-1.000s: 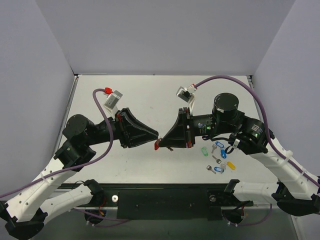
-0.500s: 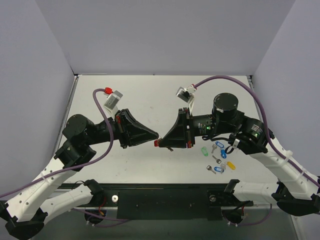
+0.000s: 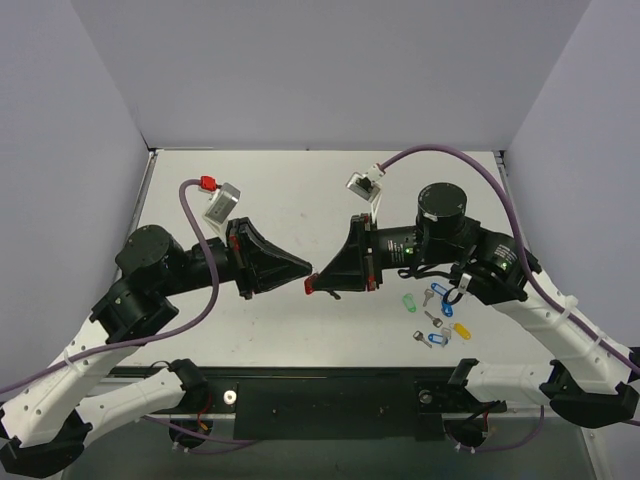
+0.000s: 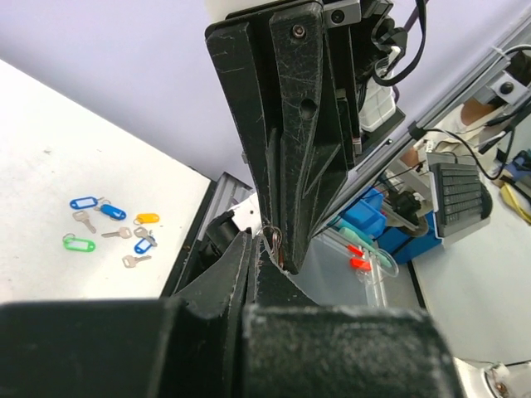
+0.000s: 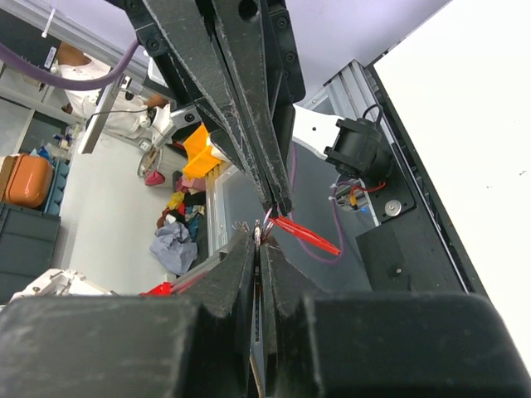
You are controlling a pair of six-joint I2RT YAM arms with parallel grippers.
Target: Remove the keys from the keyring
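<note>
My two grippers meet tip to tip above the table's middle. The left gripper [image 3: 306,268] is shut on the thin split ring [image 4: 276,240] of the keyring. Its red tag [image 3: 310,288] hangs just below the tips and also shows in the right wrist view [image 5: 307,235]. The right gripper [image 3: 313,283] is shut on the small silvery key [image 5: 258,230], a sliver of which shows between its jaws. Key and ring look still joined, but most of both is hidden by the fingers.
Loose keys and tags lie on the table at the right front: a green tag [image 3: 408,302], blue tags [image 3: 446,305], a yellow tag [image 3: 461,329]. They lie in open view in front of the right wrist. White walls stand on both sides.
Both grippers have shifted slightly left together, still tip to tip. The red tag has moved left with them. Both wrists have rotated a little.
</note>
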